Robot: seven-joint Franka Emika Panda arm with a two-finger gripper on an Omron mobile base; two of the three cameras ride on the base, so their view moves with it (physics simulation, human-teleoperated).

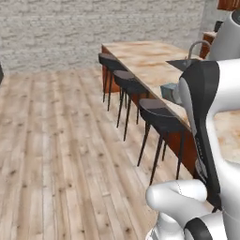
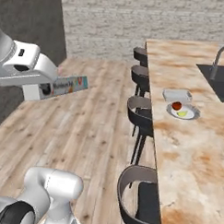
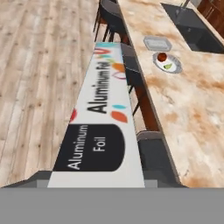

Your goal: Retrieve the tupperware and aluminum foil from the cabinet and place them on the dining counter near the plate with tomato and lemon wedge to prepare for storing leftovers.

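Hand (image 2: 45,89) clamped on aluminum foil (image 2: 69,85), carried over the floor, well clear of counter (image 2: 186,149). Box long axis runs fwd from hand. Plate (image 3: 168,64) w/ tupperware (image 3: 157,43) just beyond lies ahead-right in hand view; judged: swing that way.

The left base view looked forward from behind the arm along the stools (image 1: 154,117) and the worktop (image 1: 150,61), while the right base view looked down the worktop's near edge. The hand view looked closely along the aluminum foil (image 3: 101,109); it shared the plate (image 3: 167,62) with the right base view.
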